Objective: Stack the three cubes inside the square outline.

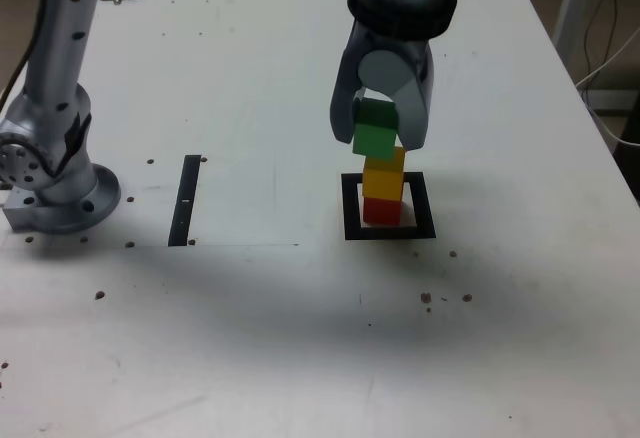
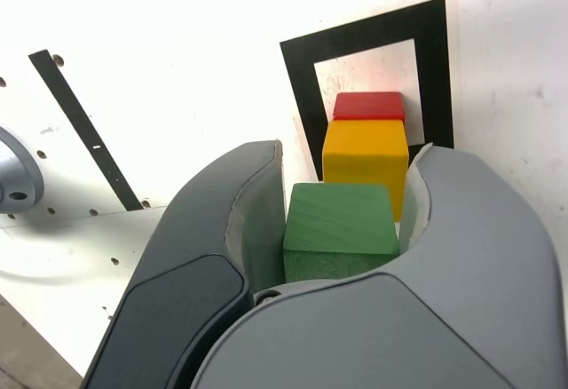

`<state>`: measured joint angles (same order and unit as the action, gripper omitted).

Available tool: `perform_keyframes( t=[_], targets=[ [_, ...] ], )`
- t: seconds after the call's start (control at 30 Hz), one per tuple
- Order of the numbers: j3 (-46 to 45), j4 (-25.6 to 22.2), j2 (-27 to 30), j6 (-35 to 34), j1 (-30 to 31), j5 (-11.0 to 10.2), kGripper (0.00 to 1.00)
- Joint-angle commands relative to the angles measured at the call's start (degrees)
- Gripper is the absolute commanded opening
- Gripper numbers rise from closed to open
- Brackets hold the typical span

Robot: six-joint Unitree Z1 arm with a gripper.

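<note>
- Two cubes are seen already stacked in the exterior view: the yellow cube (image 1: 384, 169) sits on the red cube (image 1: 381, 209) inside the square outline (image 1: 389, 207) on the white table (image 1: 250, 78).
- In that view the green cube (image 1: 375, 127) is held between the two jaws of the gripper (image 1: 381, 130), which are closed narrowly on its sides.
- The green cube is seen just above the yellow one and offset slightly toward the exterior view's left; whether their faces touch cannot be told.
- A thin black strip (image 1: 187, 199) lies well apart, toward the exterior view's left, near the arm base (image 1: 58, 183).
- In the wrist view the green cube (image 2: 341, 231) is seen clamped between the jaw pads of the gripper (image 2: 342, 229).
- Beyond it the yellow cube (image 2: 366, 161) and the red cube (image 2: 369, 106) are lined up within the square outline (image 2: 302, 87).
- A small shift toward the stack's centre is judged necessary before release, since an off-centre placement could topple the column.
</note>
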<state>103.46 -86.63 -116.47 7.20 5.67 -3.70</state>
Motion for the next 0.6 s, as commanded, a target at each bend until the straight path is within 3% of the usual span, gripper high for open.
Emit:
perform_keyframes(
  t=[0.0,0.57],
  targets=[
    [-0.18,0.14,0.23,-0.08,0.09,0.24,0.15],
    [0.07,1.06,-1.41,-0.16,0.10,0.45,0.36]
  ],
)
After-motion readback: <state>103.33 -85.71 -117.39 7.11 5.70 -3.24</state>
